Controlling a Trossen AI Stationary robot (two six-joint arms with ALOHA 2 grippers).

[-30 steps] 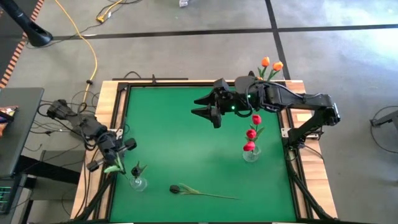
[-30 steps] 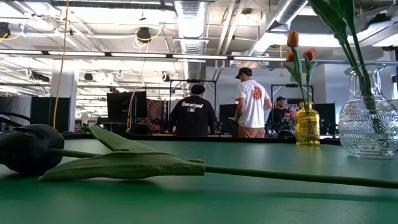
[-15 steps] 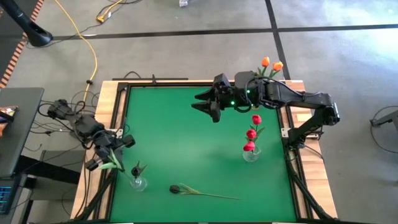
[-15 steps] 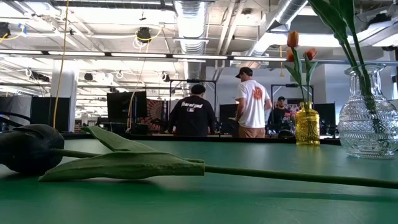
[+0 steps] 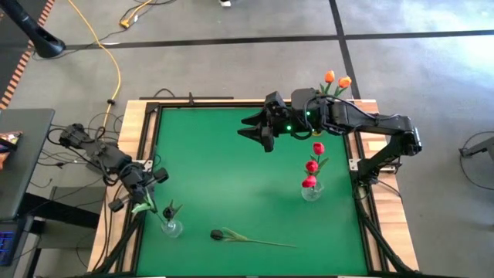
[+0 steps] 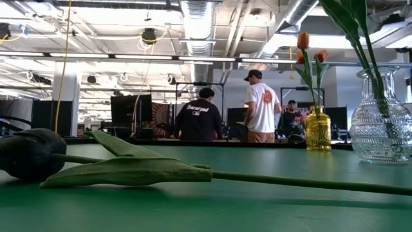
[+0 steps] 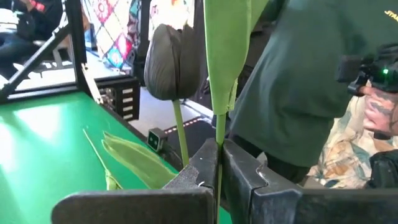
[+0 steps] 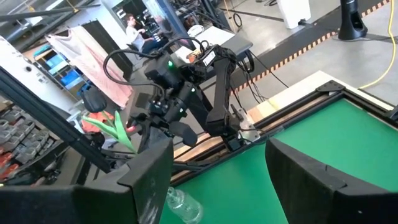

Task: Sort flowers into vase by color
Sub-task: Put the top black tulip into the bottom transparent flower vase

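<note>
Green stem [image 7: 217, 155] clamped between the left pincer [image 7: 219, 171] fingers.

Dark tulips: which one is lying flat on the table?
The dark tulip near the table's front edge, its stem stretched along the mat. Another dark one stands upright, in the clear vase by the left gripper.

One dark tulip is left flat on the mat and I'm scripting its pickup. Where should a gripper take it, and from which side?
Best guess: grip the dark tulip on its bare stem, past the leaf, descending from straight above with fingers across the stem. It lies flat with the thin stem trailing toward the right arm's side; the bulky head and broad leaf would likely crush or slip.
</note>
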